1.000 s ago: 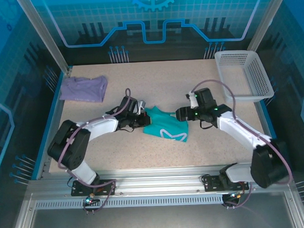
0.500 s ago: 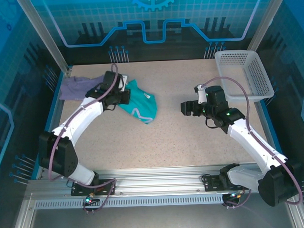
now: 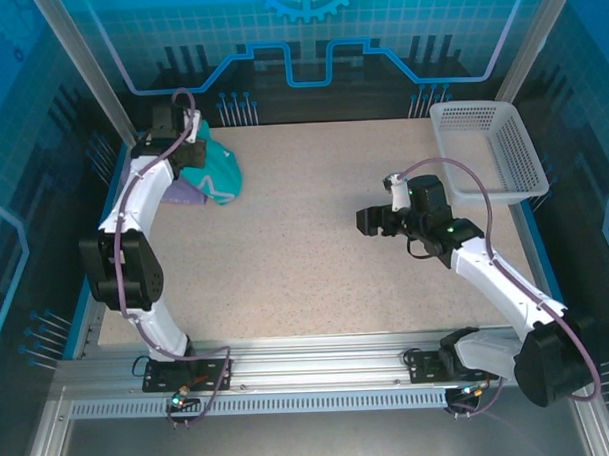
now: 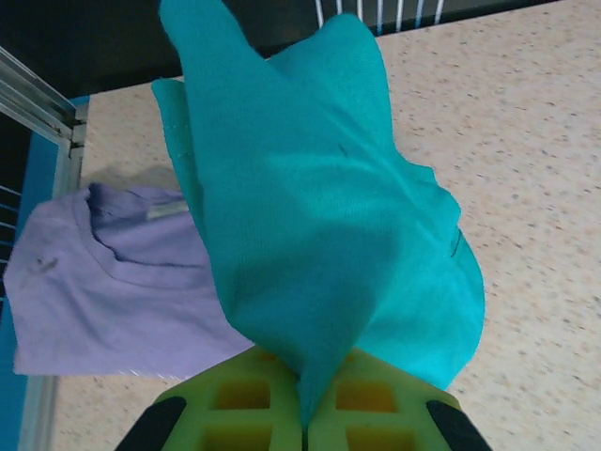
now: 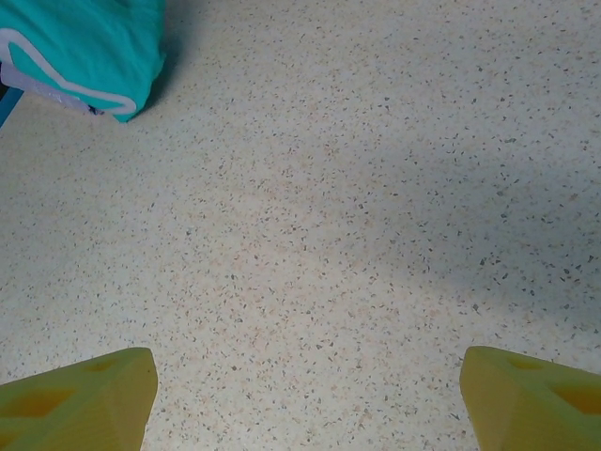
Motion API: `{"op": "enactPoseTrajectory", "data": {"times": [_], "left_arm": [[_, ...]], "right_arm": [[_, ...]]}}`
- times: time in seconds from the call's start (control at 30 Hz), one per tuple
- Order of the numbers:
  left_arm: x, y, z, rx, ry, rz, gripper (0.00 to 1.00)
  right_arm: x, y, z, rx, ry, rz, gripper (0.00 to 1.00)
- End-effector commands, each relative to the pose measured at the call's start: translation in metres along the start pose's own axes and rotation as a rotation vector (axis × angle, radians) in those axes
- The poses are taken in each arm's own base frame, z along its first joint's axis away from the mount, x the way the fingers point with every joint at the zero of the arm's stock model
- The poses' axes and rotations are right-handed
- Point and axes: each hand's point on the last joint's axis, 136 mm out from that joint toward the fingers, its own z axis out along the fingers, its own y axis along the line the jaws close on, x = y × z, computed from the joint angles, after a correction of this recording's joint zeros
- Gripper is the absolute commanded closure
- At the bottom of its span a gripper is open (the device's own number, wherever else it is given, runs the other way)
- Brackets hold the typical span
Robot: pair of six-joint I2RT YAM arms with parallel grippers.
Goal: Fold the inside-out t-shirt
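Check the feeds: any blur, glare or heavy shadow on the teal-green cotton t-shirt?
Top external view: teal-green cotton t-shirt sharp, evenly lit, no glare. Left wrist view: cloth crisp, a dark fold shadow across its middle; the left gripper pinching it looks soft. Right wrist view: broad soft shadows on the speckled table; the open right gripper is blurred.

Left hand [image 3: 190, 144] at far-left corner holding teal t-shirt [image 3: 212, 169] (white logo [image 3: 221, 188] showing) over lavender shirt [image 3: 185, 195], right hand [image 3: 368, 223] mid-table

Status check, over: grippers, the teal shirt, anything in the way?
Left gripper shut on the teal-green cotton t-shirt, bunched at the far-left corner. Right gripper open over the table. Small lavender-purple shirt lies partly beneath it.
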Motion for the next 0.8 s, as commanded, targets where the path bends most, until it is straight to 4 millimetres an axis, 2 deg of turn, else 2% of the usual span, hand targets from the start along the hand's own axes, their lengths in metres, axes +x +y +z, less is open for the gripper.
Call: {"op": "enactPoseTrajectory", "data": {"times": [0.0, 0.23, 0.37, 0.47, 0.6, 0.7, 0.73, 0.77], "left_arm": [[-0.026, 0.017, -0.011, 0.027, -0.058, 0.043, 1.00], [-0.041, 0.049, -0.018, 0.130, -0.135, -0.050, 1.00], [-0.041, 0.071, -0.014, 0.155, -0.153, -0.114, 1.00], [-0.027, 0.097, 0.005, 0.100, -0.108, -0.138, 1.00], [0.004, 0.140, 0.042, -0.036, -0.017, -0.206, 1.00], [0.017, 0.148, 0.069, -0.074, 0.027, -0.218, 1.00], [0.021, 0.151, 0.080, -0.083, 0.044, -0.230, 0.98], [0.024, 0.156, 0.090, -0.110, 0.059, -0.243, 0.91]], "right_arm": [[0.001, 0.000, 0.005, -0.022, 0.003, 0.019, 0.15], [0.008, -0.006, 0.020, -0.010, 0.051, 0.035, 0.15], [0.013, -0.010, 0.028, 0.004, 0.081, 0.043, 0.16], [0.014, -0.012, 0.032, 0.009, 0.095, 0.046, 0.15], [0.019, -0.014, 0.037, 0.015, 0.123, 0.051, 0.15], [0.025, -0.016, 0.041, 0.020, 0.145, 0.058, 0.15], [0.014, -0.012, 0.041, 0.013, 0.125, 0.054, 0.15], [0.013, -0.012, 0.041, 0.010, 0.127, 0.055, 0.16]]}}
